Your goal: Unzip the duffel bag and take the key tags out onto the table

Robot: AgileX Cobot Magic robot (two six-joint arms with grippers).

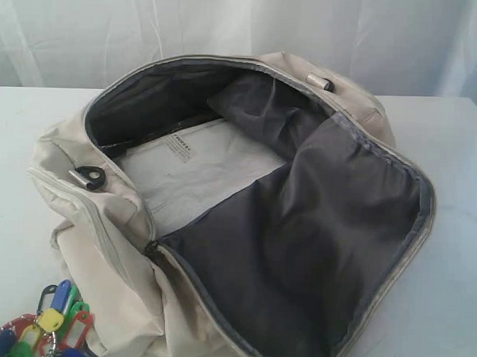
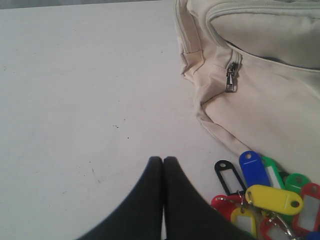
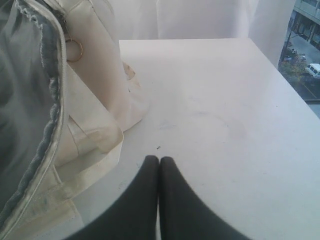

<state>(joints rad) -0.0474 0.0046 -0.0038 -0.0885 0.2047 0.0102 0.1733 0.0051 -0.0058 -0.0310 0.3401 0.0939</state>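
The cream duffel bag (image 1: 126, 245) lies wide open on the white table (image 1: 18, 218), its dark grey lining (image 1: 299, 243) folded out. The key tags (image 1: 49, 325), a red, blue, green and yellow bunch, rest on the table against the bag's front left corner. In the left wrist view the key tags (image 2: 270, 197) lie just beside my left gripper (image 2: 163, 160), which is nearly shut over bare table. The bag's small front pocket zip pull (image 2: 230, 80) shows there too. My right gripper (image 3: 159, 160) is shut and empty over the table beside the duffel bag (image 3: 85, 125). Neither gripper appears in the exterior view.
A cream strap handle (image 3: 95, 145) of the bag spreads on the table close to my right gripper. A metal strap ring (image 3: 74, 50) hangs at the bag's end. White curtains (image 1: 228, 29) hang behind the table. The table's far edge (image 3: 280, 75) is near a window.
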